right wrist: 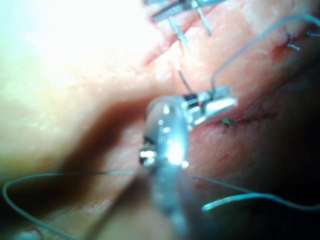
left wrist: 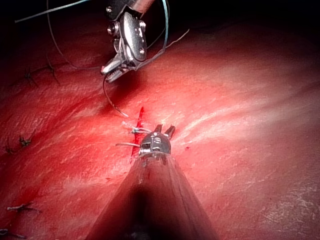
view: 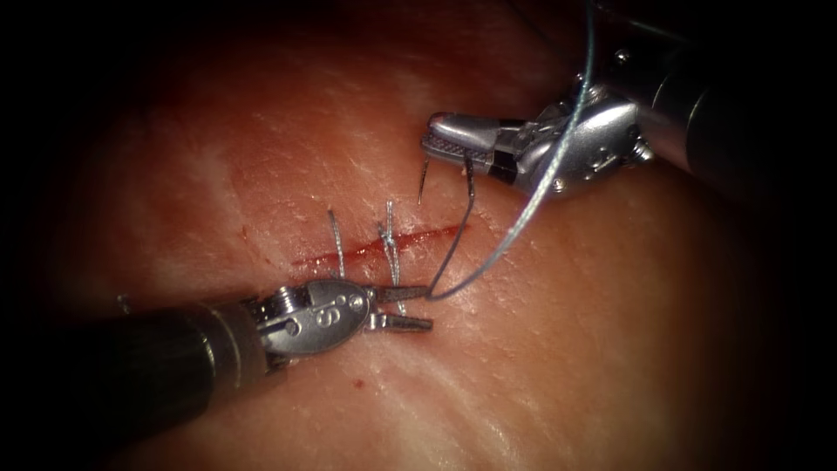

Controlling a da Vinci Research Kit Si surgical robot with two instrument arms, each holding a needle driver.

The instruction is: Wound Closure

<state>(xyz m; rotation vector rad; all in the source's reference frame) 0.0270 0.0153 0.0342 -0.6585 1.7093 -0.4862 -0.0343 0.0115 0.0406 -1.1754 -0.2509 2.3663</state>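
The needle [view: 467,185] is held by the right tool [view: 446,138] above the cut [view: 384,246], the jaws closed on it around mid-curve; the tip [view: 422,187] hangs free to the left, clear of the tissue [view: 610,331]. The other leg of the curve runs down past the cut's right end, where the thread [view: 532,196] is joined and sweeps up across the right tool's wrist. The left tool [view: 417,307] is seen just below the cut, jaws parted, nothing gripped. Two stitches [view: 390,244] with upright cut ends [view: 336,231] are seen across the cut beside it. Red fluid [view: 418,237] lines the cut.
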